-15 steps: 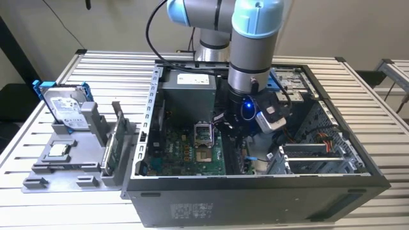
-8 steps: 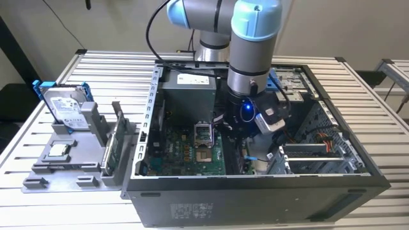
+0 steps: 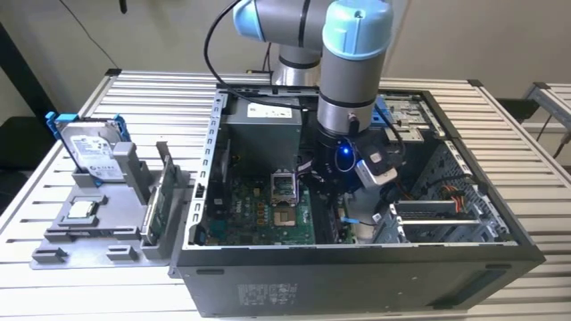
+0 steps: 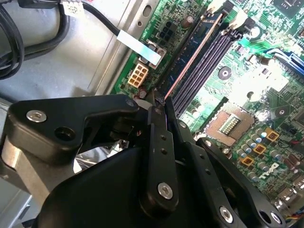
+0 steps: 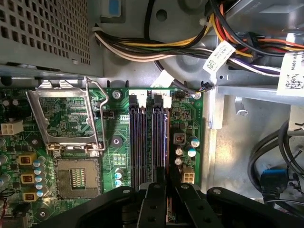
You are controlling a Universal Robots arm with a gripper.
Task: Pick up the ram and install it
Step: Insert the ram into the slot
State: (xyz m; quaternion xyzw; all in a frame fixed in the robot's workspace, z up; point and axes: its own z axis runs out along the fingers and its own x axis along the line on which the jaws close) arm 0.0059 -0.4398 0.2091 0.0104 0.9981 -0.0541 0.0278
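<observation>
My pincer (image 4: 156, 102) is pressed together, pinching the near end of the ram (image 4: 192, 52). The ram stands on edge in a slot (image 5: 160, 137), its long axis running straight away from my fingertips along the motherboard (image 5: 121, 156).

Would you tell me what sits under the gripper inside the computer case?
The ram stands edge-up in a motherboard memory slot, under the gripper; its near end is covered.
</observation>
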